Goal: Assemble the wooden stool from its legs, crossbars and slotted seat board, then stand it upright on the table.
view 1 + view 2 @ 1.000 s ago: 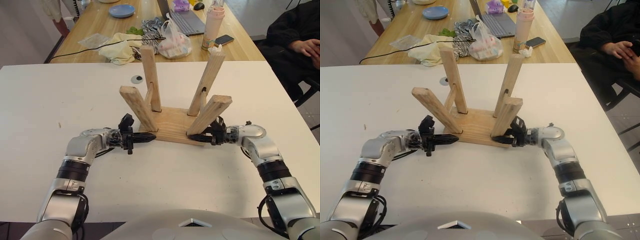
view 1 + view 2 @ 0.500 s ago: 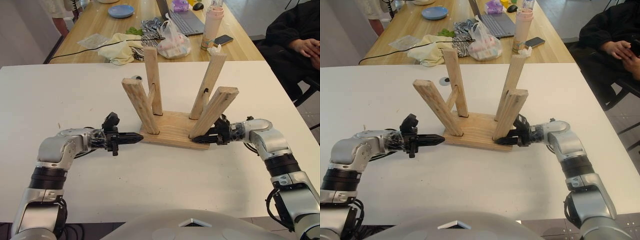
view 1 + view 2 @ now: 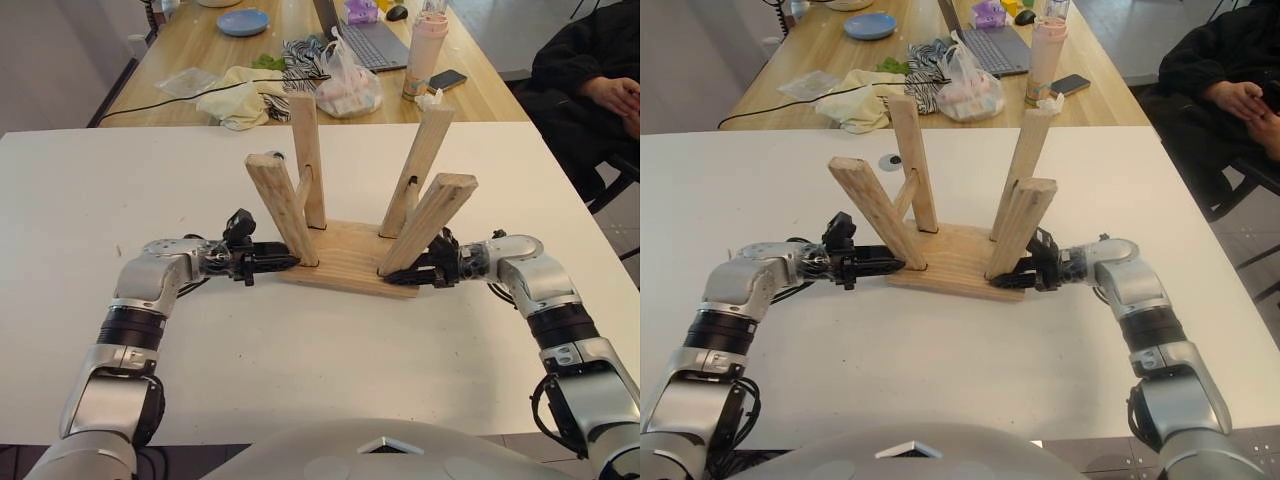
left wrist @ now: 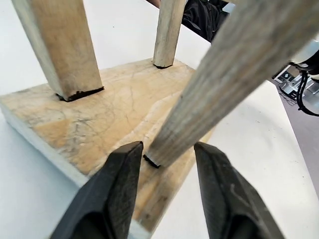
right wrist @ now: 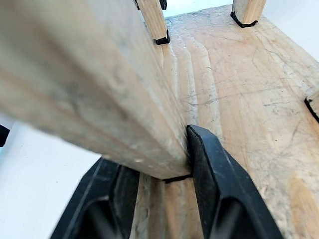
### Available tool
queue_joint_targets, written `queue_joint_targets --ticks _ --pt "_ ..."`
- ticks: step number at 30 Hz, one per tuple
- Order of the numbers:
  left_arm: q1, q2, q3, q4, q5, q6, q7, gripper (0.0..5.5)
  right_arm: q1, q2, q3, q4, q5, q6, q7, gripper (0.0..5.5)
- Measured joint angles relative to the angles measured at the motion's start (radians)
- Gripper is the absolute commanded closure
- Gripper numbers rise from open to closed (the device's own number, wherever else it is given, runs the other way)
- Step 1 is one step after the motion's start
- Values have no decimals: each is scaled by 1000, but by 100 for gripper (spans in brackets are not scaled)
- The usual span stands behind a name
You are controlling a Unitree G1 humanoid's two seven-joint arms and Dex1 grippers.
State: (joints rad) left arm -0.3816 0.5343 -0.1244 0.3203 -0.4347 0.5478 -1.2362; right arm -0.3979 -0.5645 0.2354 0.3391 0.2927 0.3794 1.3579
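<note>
At centre left of the head view, the left gripper point(image 3: 280, 263) is held low over the table point(image 3: 320, 380). Its fingers point(image 4: 122, 174) are standing apart, one on each side of the near left leg point(image 3: 282, 205) where it enters the board, not clamping.

At frame centre the stool point(image 3: 350, 238) is sitting inverted, with its seat board point(image 3: 335, 265) flat on the table and four legs pointing up.

At centre right, the right gripper point(image 3: 400, 279) is pinching the near right leg point(image 3: 432, 222) just above the board.

We are judging the wood stiff, fairly heavy and rough enough to grip (the slotted joints may pull loose). We are recommending holds low on the legs, on both sides.
</note>
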Motion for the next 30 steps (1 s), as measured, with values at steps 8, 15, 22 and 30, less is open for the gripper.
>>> queue_joint_targets --ticks 8,15,22,30 --pt "-68 -18 5 82 -2 59 -68 387 -21 -2 1 12 -7 -14 13 430" --pt "-51 138 -97 -69 -53 306 -226 388 -44 -13 36 -38 25 145 114 430" --pt "38 203 64 -313 -293 813 -102 406 -145 -94 100 -103 156 575 252 430" --pt "-154 86 197 -145 -281 977 156 356 -366 -22 101 170 249 1039 169 353"
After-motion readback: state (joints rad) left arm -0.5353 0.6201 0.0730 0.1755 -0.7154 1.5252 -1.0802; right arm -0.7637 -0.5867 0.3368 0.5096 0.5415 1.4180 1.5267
